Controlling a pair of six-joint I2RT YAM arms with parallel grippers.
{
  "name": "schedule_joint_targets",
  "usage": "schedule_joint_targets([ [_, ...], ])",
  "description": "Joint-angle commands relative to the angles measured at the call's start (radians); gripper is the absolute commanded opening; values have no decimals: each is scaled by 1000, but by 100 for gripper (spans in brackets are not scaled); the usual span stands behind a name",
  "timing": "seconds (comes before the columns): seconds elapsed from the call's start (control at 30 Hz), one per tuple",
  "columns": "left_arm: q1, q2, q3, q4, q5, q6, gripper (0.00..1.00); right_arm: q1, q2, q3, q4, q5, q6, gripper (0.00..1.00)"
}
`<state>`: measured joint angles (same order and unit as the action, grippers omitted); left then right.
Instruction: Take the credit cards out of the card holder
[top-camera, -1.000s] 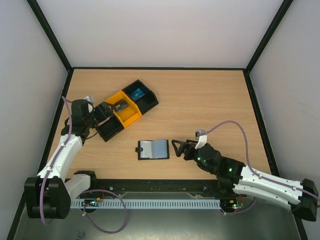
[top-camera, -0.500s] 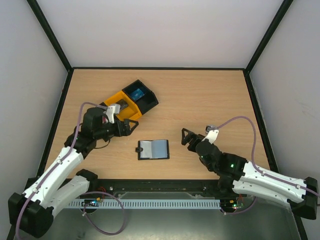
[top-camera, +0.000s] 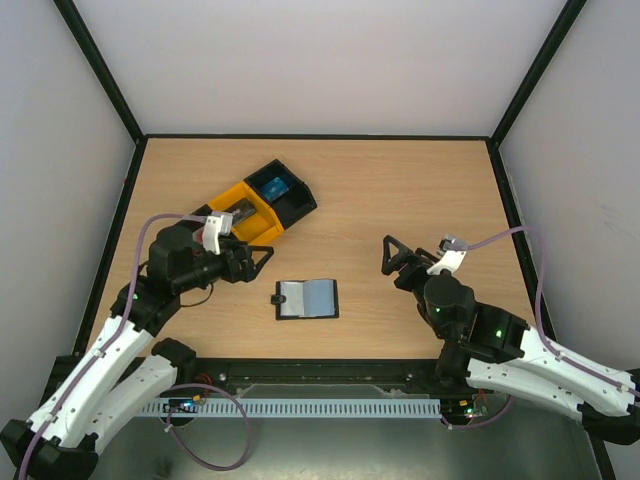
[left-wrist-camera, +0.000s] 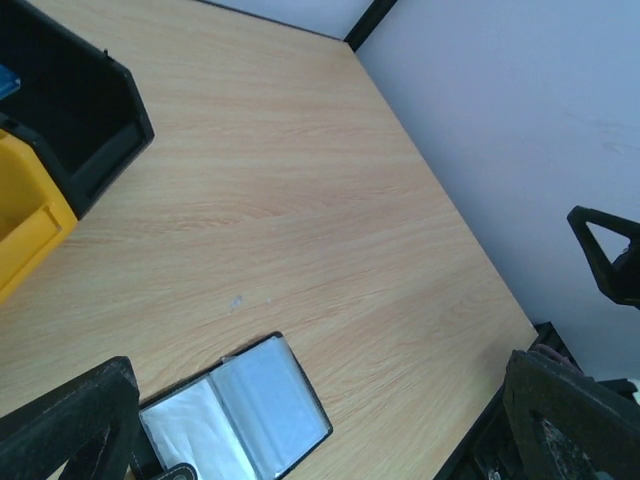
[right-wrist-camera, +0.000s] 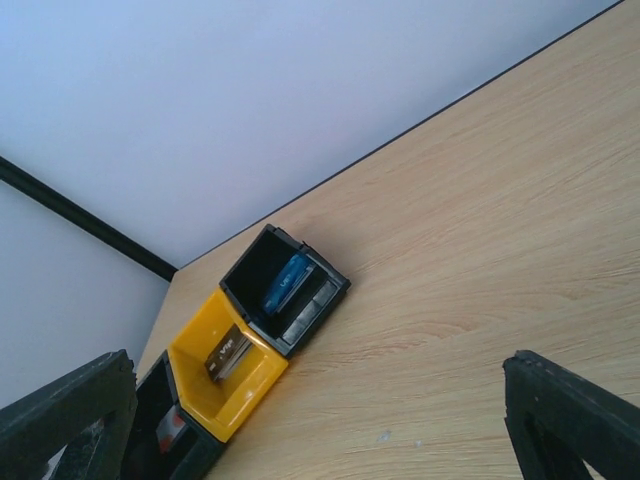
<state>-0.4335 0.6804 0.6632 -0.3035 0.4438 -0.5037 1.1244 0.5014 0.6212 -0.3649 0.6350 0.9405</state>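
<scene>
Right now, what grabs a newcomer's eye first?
The yellow bin, bright beside a black bin at far left. Then the card holder, lying open near the front middle, flanked by the left pincer and right pincer, both open and empty.

Plenty of bare table (top-camera: 400, 190) all round the flat card holder (top-camera: 306, 298) mid-frame, left gripper (top-camera: 262, 257) and right gripper (top-camera: 390, 256) flank it unblocked, and only the bins (top-camera: 262, 205) crowd the upper left.

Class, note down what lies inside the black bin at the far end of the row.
A blue card leans tilted inside the black bin. The part of the bin's floor beneath the card is covered, so anything under it cannot be seen.
</scene>
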Motion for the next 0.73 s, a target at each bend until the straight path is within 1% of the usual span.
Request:
schedule_joint_targets([
  [0.0,-4,-23,41,-15,-18,10,100,0,-11,35,-53,42,-27,97],
  [0.17,-4,-24,51,4,-36,-10,100,0,-21,34,-36,8,-31,98],
  [0.4,-4,-50,55,-2,-144,-20,100,0,-37,8,-9,-39,-31,98],
  [0.7,-4,-64,27,11,-160,-33,100,0,-29,-21,23,-86,-31,98],
])
